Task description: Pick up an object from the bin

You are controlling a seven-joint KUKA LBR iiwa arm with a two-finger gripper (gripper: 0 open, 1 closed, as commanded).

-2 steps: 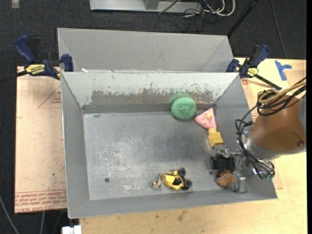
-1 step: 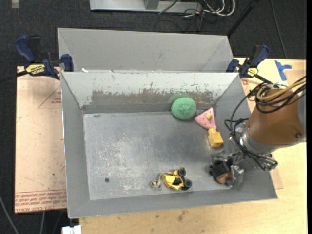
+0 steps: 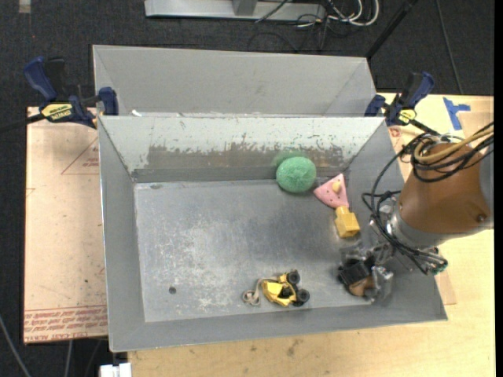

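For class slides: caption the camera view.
Tool in grey metal bin, right side, near yellow block, pink wedge, green ball.

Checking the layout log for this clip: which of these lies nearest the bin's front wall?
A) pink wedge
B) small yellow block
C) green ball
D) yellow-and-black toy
D: the yellow-and-black toy lies close to the front wall of the bin, while the green ball sits against the back wall.

Counting now: four loose things in the grey metal bin (image 3: 118, 234), one of each kind. One green fuzzy ball (image 3: 295, 173), one pink triangular wedge (image 3: 332, 189), one small tan-yellow block (image 3: 346, 225), one yellow-and-black tangled toy (image 3: 280, 290).
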